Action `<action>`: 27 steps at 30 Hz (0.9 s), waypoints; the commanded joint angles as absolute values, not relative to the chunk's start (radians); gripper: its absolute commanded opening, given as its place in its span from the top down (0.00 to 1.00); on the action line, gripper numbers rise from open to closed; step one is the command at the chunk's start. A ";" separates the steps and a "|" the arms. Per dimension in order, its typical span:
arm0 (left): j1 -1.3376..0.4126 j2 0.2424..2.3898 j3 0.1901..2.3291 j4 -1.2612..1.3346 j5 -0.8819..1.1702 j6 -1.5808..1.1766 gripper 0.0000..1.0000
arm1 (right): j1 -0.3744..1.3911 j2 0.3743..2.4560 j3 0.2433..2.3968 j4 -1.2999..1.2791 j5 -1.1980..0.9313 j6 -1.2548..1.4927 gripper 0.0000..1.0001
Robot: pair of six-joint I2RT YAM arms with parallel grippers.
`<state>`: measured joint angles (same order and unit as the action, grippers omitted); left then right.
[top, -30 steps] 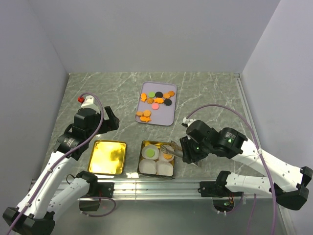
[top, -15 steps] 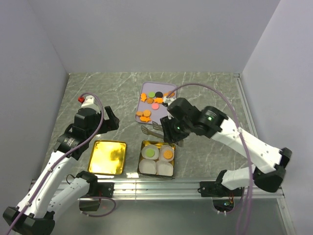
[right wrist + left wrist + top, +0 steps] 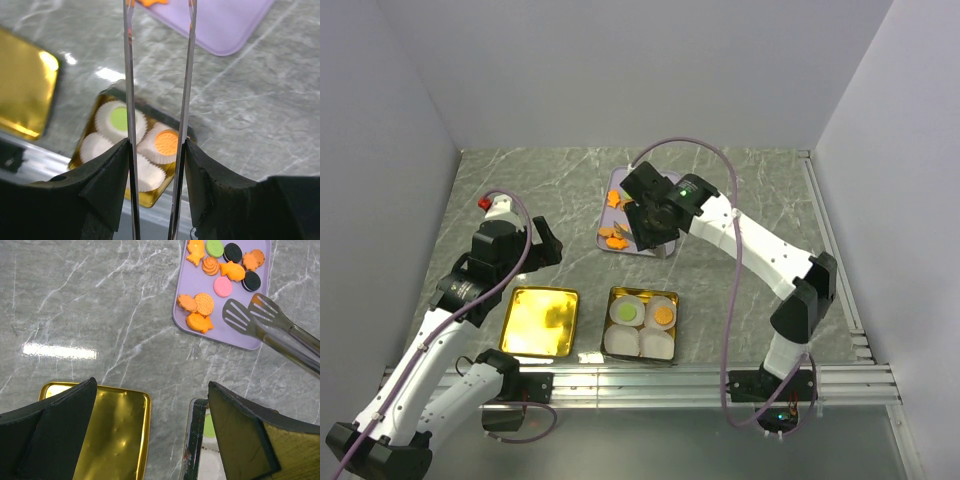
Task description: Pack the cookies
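Tongs (image 3: 260, 320) clamped in the right gripper (image 3: 157, 155) poked ahead of it over the cookies (image 3: 220, 270) on the purple tray (image 3: 225, 20), where a crooked squeeze could flick one away; the left gripper (image 3: 152, 385) gaped wide.

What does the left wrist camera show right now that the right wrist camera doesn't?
Only the left wrist: the spread of cookies on the purple tray, and the slotted tips of the tongs over that tray, empty.

Only the right wrist: all four paper cups in the tin, the orange cookie in one of them, and the right gripper clamped on the tongs' arms.

Both: the tongs, part of the purple tray, the gold lid, the tin, and the green cookie in its cup, only a sliver in the left wrist view.
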<state>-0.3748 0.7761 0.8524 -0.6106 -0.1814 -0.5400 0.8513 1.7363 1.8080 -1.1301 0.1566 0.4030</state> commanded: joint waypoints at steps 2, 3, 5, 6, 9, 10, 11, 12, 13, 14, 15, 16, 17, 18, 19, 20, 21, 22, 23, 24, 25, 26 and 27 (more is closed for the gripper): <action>-0.379 0.765 0.854 -0.598 -0.184 -0.542 0.01 | 0.779 1.752 1.850 -1.140 0.215 0.451 0.47; -0.379 0.764 0.856 -0.597 -0.183 -0.541 0.01 | 0.772 1.764 1.850 -1.137 0.213 0.454 0.47; -0.379 0.762 0.854 -0.592 -0.176 -0.538 0.00 | 0.759 1.784 1.861 -1.137 0.213 0.451 0.47; -0.379 0.762 0.854 -0.595 -0.175 -0.538 0.01 | 0.759 1.811 1.883 -1.152 0.222 0.448 0.47; -0.379 0.765 0.853 -0.591 -0.169 -0.535 0.01 | 0.759 1.851 1.914 -1.172 0.247 0.439 0.47; -0.379 0.772 0.854 -0.591 -0.167 -0.534 0.01 | 0.758 1.858 1.916 -1.172 0.252 0.437 0.47; -0.379 0.775 0.856 -0.592 -0.164 -0.532 0.01 | 0.756 1.861 1.916 -1.170 0.256 0.437 0.47; -0.379 0.776 0.856 -0.592 -0.160 -0.532 0.01 | 0.752 1.868 1.913 -1.170 0.258 0.440 0.47; -0.379 0.781 0.857 -0.594 -0.161 -0.532 0.00 | 0.749 1.874 1.911 -1.172 0.258 0.440 0.47; -0.379 0.781 0.857 -0.594 -0.161 -0.532 0.01 | 0.744 1.876 1.910 -1.175 0.259 0.440 0.47; -0.379 0.779 0.856 -0.592 -0.161 -0.532 0.01 | 0.739 1.885 1.910 -1.175 0.258 0.440 0.47; -0.379 0.778 0.854 -0.591 -0.161 -0.532 0.01 | 0.738 1.888 1.911 -1.175 0.250 0.439 0.47; -0.379 0.776 0.854 -0.592 -0.163 -0.532 0.01 | 0.735 1.891 1.911 -1.177 0.250 0.439 0.47; -0.379 0.772 0.853 -0.591 -0.161 -0.532 0.01 | 0.735 1.897 1.914 -1.180 0.250 0.439 0.47; -0.379 0.773 0.853 -0.588 -0.160 -0.532 0.01 | 0.735 1.902 1.917 -1.181 0.249 0.439 0.47; -0.377 0.772 0.853 -0.589 -0.160 -0.532 0.01 | 0.733 1.905 1.922 -1.184 0.249 0.439 0.47; -0.377 0.775 0.853 -0.589 -0.158 -0.532 0.01 | 0.735 1.911 1.925 -1.189 0.250 0.439 0.47; -0.379 0.775 0.853 -0.589 -0.155 -0.531 0.01 | 0.733 1.914 1.928 -1.190 0.250 0.443 0.47; -0.379 0.775 0.854 -0.591 -0.153 -0.531 0.01 | 0.733 1.919 1.933 -1.192 0.250 0.445 0.47; -0.379 0.775 0.854 -0.592 -0.153 -0.531 0.01 | 0.733 1.922 1.934 -1.193 0.250 0.446 0.47; -0.379 0.773 0.856 -0.592 -0.156 -0.531 0.01 | 0.735 1.927 1.939 -1.198 0.253 0.448 0.47; -0.377 0.770 0.854 -0.591 -0.158 -0.532 0.00 | 0.735 1.934 1.950 -1.206 0.261 0.448 0.47; -0.379 0.761 0.854 -0.588 -0.160 -0.532 0.01 | 0.733 1.940 1.953 -1.209 0.264 0.448 0.46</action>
